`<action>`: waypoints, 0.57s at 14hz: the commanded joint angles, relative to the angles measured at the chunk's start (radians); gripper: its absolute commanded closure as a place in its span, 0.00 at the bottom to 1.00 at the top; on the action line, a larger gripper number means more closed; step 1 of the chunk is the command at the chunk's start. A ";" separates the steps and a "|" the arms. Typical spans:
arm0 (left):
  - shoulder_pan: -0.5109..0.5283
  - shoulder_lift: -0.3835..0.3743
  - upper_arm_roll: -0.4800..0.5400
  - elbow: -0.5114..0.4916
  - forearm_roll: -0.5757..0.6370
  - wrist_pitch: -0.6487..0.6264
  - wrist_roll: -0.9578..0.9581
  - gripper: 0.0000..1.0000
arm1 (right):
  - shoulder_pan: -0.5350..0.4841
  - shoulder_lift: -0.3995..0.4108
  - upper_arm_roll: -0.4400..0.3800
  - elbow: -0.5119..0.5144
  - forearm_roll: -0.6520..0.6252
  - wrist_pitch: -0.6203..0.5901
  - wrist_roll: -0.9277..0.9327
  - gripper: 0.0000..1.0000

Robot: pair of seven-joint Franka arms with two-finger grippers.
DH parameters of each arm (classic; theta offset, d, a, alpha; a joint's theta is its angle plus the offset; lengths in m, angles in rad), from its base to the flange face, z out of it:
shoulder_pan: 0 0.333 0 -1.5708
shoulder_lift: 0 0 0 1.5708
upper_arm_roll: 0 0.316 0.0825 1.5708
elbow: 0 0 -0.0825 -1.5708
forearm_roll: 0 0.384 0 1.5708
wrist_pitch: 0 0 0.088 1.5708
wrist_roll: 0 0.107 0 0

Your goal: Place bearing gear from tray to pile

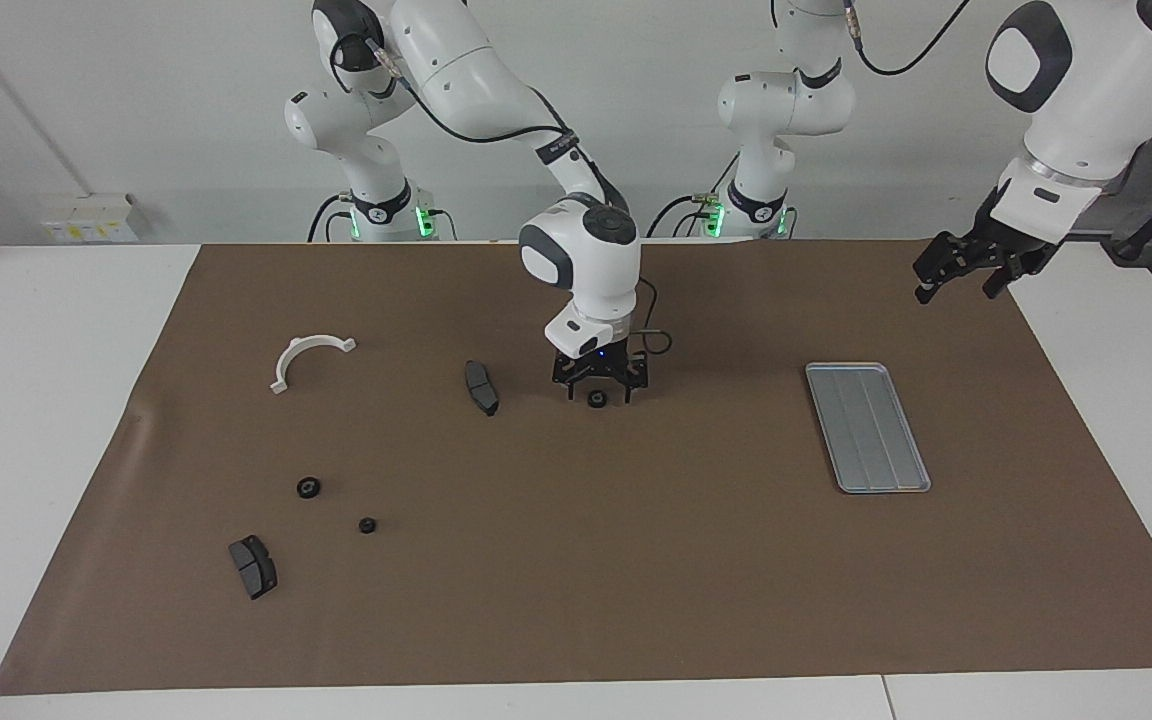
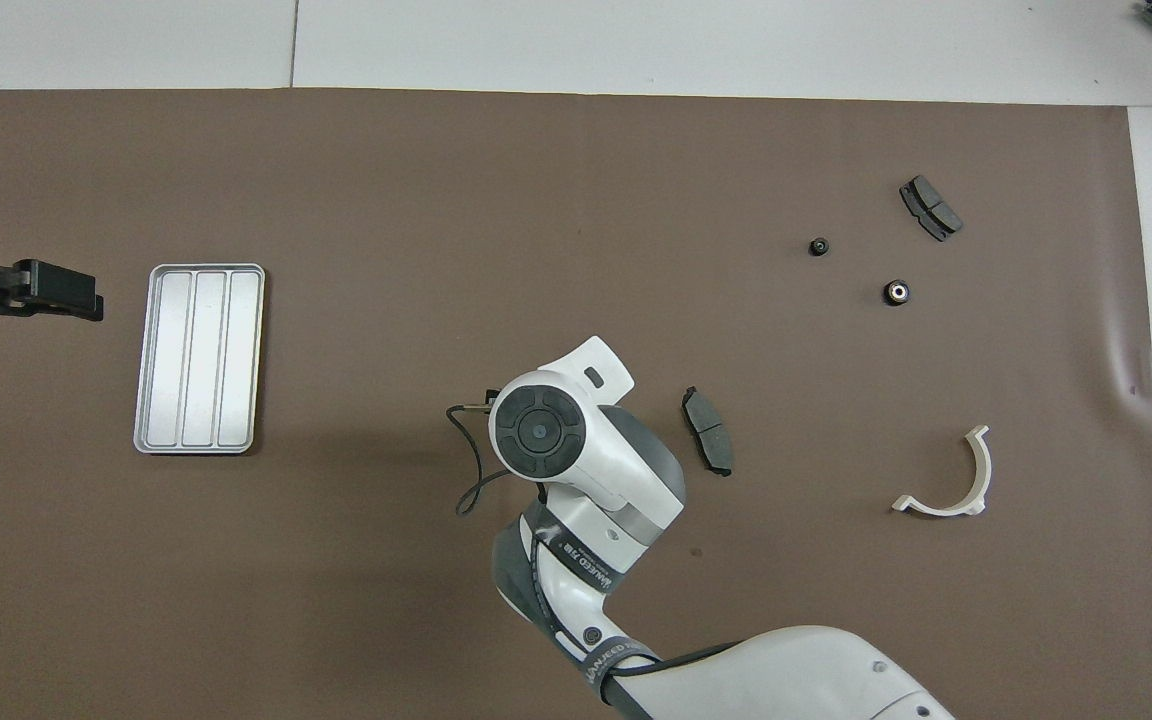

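My right gripper [image 1: 598,392] is low over the middle of the brown mat, its fingers open on either side of a small black bearing gear [image 1: 596,399] that rests on the mat. In the overhead view the right arm's wrist [image 2: 546,432] hides the gripper and this gear. The silver-grey tray [image 1: 866,425] [image 2: 199,357] lies empty toward the left arm's end. The pile's parts lie scattered toward the right arm's end; the nearest is a dark brake pad [image 1: 481,387] [image 2: 708,430]. My left gripper [image 1: 958,285] [image 2: 86,300] is open and empty, raised beside the tray.
Scattered on the mat are a white half-ring bracket [image 1: 308,358] [image 2: 951,480], two small black gears [image 1: 308,488] [image 1: 367,525] and a second brake pad [image 1: 253,566] [image 2: 930,207]. White table surface [image 1: 56,400] borders the mat.
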 commanded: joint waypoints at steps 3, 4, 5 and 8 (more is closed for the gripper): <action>-0.034 -0.006 0.005 -0.019 0.015 0.042 -0.004 0.00 | -0.011 -0.005 0.007 -0.019 0.038 0.000 -0.019 0.29; -0.031 -0.013 0.007 -0.034 0.015 0.052 -0.006 0.00 | -0.011 -0.007 0.008 -0.019 0.038 0.000 -0.023 0.30; -0.022 -0.016 0.005 -0.037 0.015 0.046 -0.001 0.00 | -0.009 -0.007 0.008 -0.019 0.040 -0.001 -0.024 0.30; -0.021 -0.016 0.007 -0.034 0.015 0.042 -0.001 0.00 | -0.007 -0.010 0.010 -0.027 0.040 -0.001 -0.025 0.30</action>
